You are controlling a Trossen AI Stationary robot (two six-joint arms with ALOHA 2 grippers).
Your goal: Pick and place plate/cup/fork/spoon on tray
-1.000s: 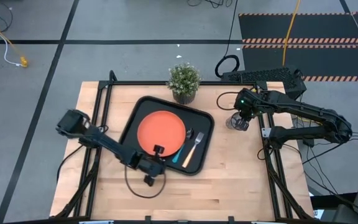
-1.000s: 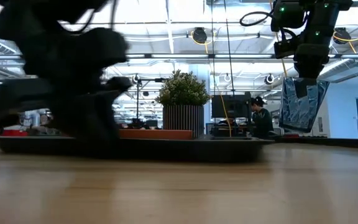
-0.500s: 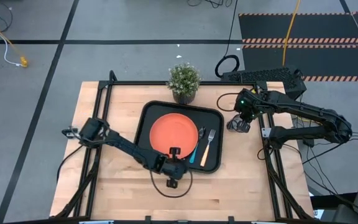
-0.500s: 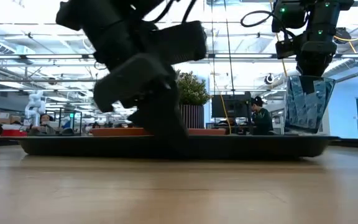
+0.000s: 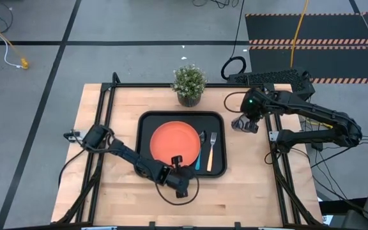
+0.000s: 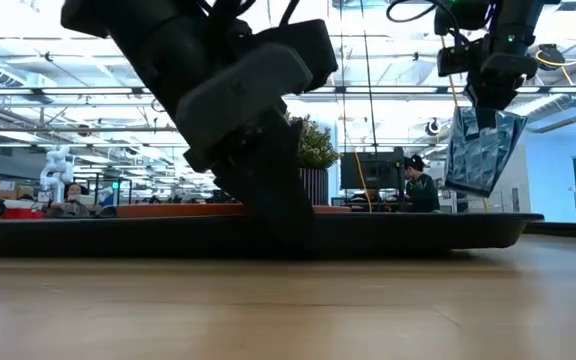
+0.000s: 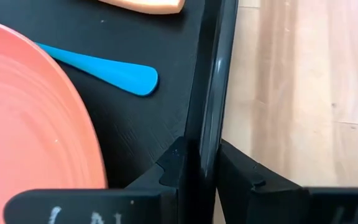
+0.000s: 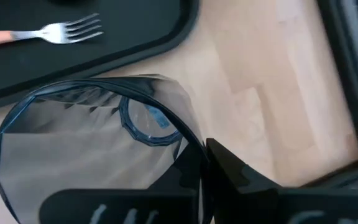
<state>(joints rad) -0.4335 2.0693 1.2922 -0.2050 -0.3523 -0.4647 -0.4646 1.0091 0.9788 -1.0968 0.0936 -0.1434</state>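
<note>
The left hand (image 5: 179,184) sat low at the near rim of the tray (image 5: 147,167), about the middle of that rim. In the left wrist view its two fingers (image 7: 179,167) stood one on each side of the raised rim (image 7: 211,93), pinching it, one finger inside the tray and the other over the bare desk (image 5: 107,121). The low view showed the same hand (image 6: 268,205) reaching down onto the tray's front edge (image 6: 88,236).

The tray lay flat near the middle of the desk, its long sides running left to right. The plate (image 5: 174,142) rested inside it, toward its left half, flat and upright. Just to the right of the plate lay the spoon (image 5: 200,150), its blue handle (image 7: 107,70) pointing toward the near rim and its dark bowl toward the far side. Beside it, further right and still inside the tray, lay the fork (image 5: 211,149), tines toward the far side and orange handle toward the near rim. Spoon and fork lay close together, roughly parallel.

Behind the tray, at the far edge of the desk, stood a small potted plant (image 5: 189,83).

To the right of the tray, the right hand (image 5: 246,121) hung above the desk, its fingers pressed together on the wall of the cup (image 5: 242,124). The low view showed the cup (image 6: 480,150) lifted clear of the desk and tilted, hanging below the hand. In the right wrist view the cup's rim (image 8: 98,134) showed beside the tray's corner, with the fork's tines (image 8: 73,30) just inside the tray.
</note>
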